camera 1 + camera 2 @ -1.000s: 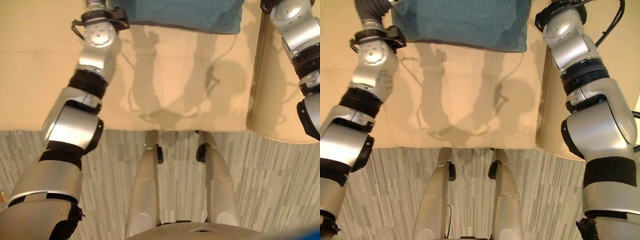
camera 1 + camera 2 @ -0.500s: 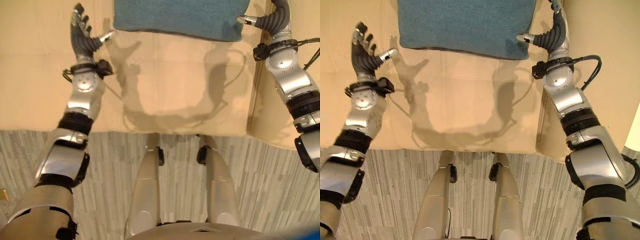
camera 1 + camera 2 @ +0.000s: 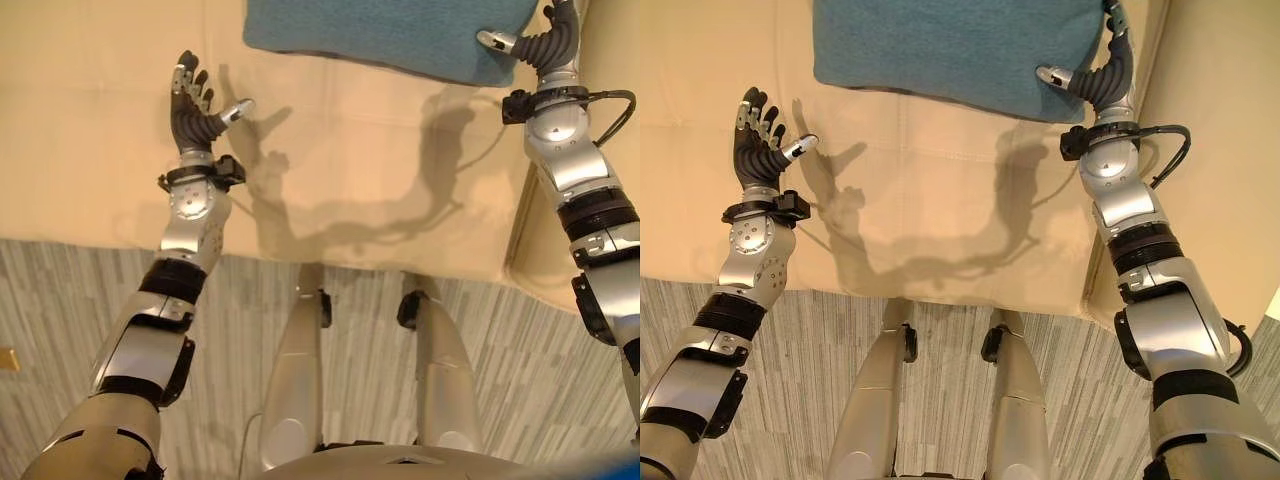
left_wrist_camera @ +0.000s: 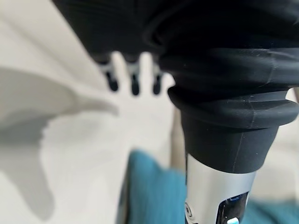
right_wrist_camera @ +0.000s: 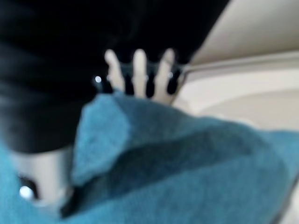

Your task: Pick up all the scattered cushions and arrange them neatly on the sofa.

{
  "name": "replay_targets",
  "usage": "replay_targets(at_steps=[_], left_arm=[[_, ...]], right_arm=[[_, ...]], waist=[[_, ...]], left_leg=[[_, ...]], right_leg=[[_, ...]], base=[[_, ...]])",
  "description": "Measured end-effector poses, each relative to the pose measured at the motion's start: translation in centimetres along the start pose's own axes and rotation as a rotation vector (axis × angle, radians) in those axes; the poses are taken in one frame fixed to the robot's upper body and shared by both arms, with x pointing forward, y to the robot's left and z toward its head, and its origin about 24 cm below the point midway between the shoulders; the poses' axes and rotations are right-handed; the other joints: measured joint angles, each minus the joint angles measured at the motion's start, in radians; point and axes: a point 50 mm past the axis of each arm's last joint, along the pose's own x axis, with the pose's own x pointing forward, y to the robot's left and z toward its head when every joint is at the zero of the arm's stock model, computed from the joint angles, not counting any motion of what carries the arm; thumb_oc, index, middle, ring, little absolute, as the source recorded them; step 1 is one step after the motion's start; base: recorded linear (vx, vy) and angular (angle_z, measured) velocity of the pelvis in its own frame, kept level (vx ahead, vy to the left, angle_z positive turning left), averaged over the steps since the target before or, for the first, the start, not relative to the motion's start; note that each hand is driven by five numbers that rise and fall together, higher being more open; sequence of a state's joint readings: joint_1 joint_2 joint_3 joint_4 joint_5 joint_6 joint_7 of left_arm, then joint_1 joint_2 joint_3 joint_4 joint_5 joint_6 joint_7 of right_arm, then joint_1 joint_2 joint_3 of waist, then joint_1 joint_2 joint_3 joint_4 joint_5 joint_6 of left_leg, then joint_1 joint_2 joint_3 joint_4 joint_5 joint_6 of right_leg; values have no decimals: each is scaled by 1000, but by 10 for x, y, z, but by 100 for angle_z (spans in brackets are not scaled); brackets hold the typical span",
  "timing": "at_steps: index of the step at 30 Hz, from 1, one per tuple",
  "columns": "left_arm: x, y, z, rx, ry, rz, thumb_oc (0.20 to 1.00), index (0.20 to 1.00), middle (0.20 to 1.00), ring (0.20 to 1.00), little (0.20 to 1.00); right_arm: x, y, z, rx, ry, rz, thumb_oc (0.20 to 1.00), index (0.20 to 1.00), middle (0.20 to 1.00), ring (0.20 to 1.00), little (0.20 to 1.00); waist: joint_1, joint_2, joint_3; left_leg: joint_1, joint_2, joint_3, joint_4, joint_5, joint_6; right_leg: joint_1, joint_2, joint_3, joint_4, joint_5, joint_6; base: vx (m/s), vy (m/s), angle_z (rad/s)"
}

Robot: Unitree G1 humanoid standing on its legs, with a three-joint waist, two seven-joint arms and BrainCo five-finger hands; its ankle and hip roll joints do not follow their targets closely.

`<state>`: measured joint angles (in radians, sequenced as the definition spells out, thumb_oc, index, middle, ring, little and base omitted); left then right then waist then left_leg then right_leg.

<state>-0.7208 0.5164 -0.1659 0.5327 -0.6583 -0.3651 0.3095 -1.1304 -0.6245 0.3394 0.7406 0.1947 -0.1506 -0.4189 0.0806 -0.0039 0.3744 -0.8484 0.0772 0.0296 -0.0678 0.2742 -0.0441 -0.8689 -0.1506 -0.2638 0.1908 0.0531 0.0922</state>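
Note:
A teal cushion (image 3: 390, 35) lies on the beige sofa seat (image 3: 350, 160), toward its back. My left hand (image 3: 195, 105) is open with straight, spread fingers over the seat, a little left of the cushion and apart from it. My right hand (image 3: 1105, 70) is at the cushion's right front corner, its thumb reaching over the corner and its fingers straight along the cushion's right edge. In the right wrist view the straight fingers (image 5: 140, 70) show just past the teal cushion (image 5: 187, 177). The left wrist view has the cushion (image 4: 149, 186) beyond the thumb.
The sofa's armrest (image 3: 1210, 150) rises just right of my right arm. The seat's front edge runs across the view, with grey striped carpet (image 3: 60, 300) below it. Bare seat lies left of and in front of the cushion.
Both hands have drawn back from the cushion's far sides. The left hand has come off the cushion and is still open over the seat; the right hand now stands at its right corner. The camera has shifted.

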Motion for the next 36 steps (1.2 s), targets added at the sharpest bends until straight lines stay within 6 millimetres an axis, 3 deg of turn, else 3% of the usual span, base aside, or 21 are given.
replay_targets(at_steps=[4, 6, 14, 21, 36], left_arm=[[-13, 13, -11, -30, 30, 43, 1000, 1000, 1000, 1000, 1000], [-24, 22, -23, -35, 71, 70, 1000, 1000, 1000, 1000, 1000], [-56, 51, -44, -41, 162, 114, 1000, 1000, 1000, 1000, 1000], [-70, 57, -51, -32, 194, 88, 1000, 1000, 1000, 1000, 1000], [-73, 52, -49, -41, 189, 45, 1000, 1000, 1000, 1000, 1000]], right_arm=[[1, -4, -3, -3, 12, -27, 1000, 1000, 1000, 1000, 1000], [1, -7, -5, -5, 24, -41, 200, 200, 200, 200, 200], [7, -32, -3, -47, 5, -112, 200, 200, 200, 200, 200], [10, -48, -1, -94, -13, -149, 200, 200, 200, 200, 200], [12, -61, -1, -157, -32, -165, 200, 200, 200, 200, 200]], waist=[[18, 0, 0], [30, 1, -1], [67, 2, -1], [94, 5, -3], [90, 12, -7]], left_leg=[[-4, -1, -9, 0, 0, 0], [-6, -2, -12, 0, 0, -1], [-9, -10, -16, 0, -3, -5], [-10, -11, -16, 0, -5, -6], [-15, -23, -16, 0, -6, -12]], right_leg=[[0, -1, -6, 0, -3, 4], [0, -2, -8, 2, -5, 4], [0, -12, -14, 2, -9, 4], [-2, -14, -14, 4, -16, 13], [-10, -28, -14, 19, -21, 16]], base=[[0, 0, 0], [21, -32, 3], [3, 2, 2], [0, 0, 0], [15, -4, 0]])
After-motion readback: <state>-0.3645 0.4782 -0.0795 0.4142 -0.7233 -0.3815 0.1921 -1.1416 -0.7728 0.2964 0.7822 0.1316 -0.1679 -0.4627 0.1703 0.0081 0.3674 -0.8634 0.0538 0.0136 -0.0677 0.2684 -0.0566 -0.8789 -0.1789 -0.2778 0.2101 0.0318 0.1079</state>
